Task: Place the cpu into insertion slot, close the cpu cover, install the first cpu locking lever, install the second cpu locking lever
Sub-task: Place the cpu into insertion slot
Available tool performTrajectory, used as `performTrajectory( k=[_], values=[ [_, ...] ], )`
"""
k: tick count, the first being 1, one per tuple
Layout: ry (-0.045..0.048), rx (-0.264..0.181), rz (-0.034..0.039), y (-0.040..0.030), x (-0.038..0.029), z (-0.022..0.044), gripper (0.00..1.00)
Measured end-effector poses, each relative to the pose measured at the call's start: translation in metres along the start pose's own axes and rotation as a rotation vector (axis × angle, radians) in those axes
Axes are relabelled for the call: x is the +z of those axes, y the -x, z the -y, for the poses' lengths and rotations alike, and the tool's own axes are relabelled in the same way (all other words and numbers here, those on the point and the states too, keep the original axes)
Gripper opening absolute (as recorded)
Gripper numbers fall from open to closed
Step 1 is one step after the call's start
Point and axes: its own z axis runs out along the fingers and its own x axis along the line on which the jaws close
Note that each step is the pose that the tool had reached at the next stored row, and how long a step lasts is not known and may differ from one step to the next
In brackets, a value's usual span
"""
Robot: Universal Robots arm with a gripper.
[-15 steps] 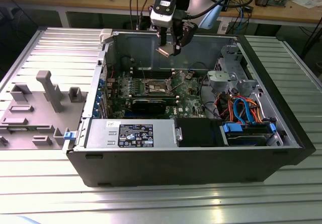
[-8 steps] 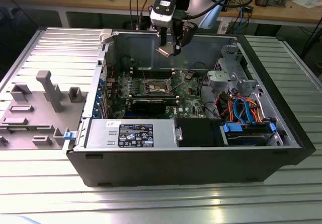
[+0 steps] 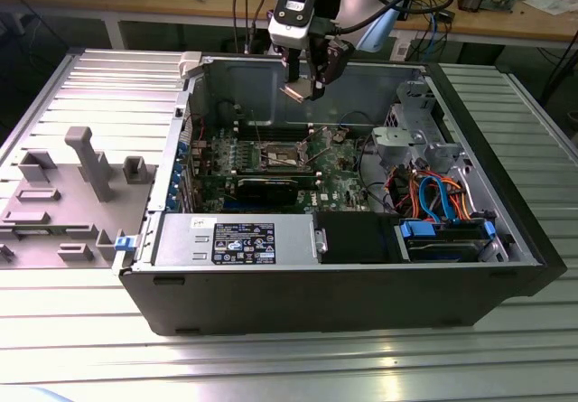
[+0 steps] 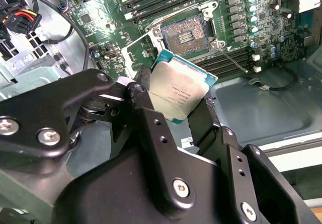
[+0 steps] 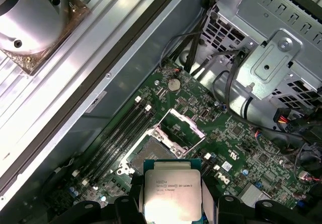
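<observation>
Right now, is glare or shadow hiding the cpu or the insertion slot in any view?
Second wrist view: mild sheen on the cpu, insertion slot well lit. First wrist view: bright glare on the cpu's lower part, slot partly shaded beyond it. Exterior view: glare on the ribbed table, slot dim.

The matte black tool (image 4: 176, 95) carries silver hex screws (image 4: 181, 186).

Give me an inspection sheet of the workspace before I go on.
Surface: ribbed grey metal table, carrying open black computer case.
Job's things: silver-topped square cpu chip held above the case; square dark-fielded insertion slot vacant; thin silver hinged cpu cover raised open.
Clutter: grey plastic fixture blocks on the exterior view's left.
Gripper: black-fingered gripper shut on the chip's edges.
Cables: orange and blue cables inside the case.
Surroundings: wooden bench behind, with loose items.
</observation>
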Motion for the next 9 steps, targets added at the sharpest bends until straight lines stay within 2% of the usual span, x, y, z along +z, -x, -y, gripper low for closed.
performTrajectory(
  k=[9],
  values=[
    [-0.0001, 0.005, 0.0007, 0.0000, 0.0000, 0.0000, 0.54]
  ],
)
